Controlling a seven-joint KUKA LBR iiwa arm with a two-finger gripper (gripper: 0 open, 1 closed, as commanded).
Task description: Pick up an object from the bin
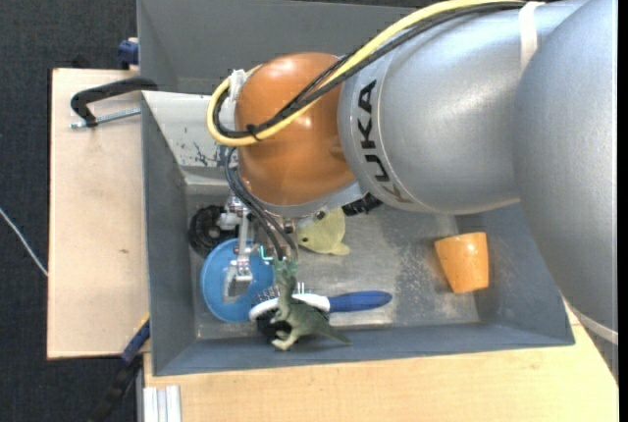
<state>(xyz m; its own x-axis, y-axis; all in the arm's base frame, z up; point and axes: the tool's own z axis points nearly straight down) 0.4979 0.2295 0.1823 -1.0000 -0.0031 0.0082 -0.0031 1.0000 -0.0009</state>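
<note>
Arm (471, 106) reaches in from the right over the grey bin (162, 175), wrist low above the left end of the floor. Gripper (250, 263) hangs over a round blue disc (216, 292) in the bin's lower left corner; cannot tell whether the claw is wide or narrow. Green toy dinosaur (297, 322) lies just beside the disc. Step judged: approach, grasp not yet made. Next move calls for a descent onto the disc rim, clear of the dinosaur

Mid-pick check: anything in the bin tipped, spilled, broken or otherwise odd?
Nothing spilled or broken that I can see. The orange cup appears tipped on its side at the right of the bin, and a green toy dinosaur sits atop the blue-handled brush against the near wall.
</note>
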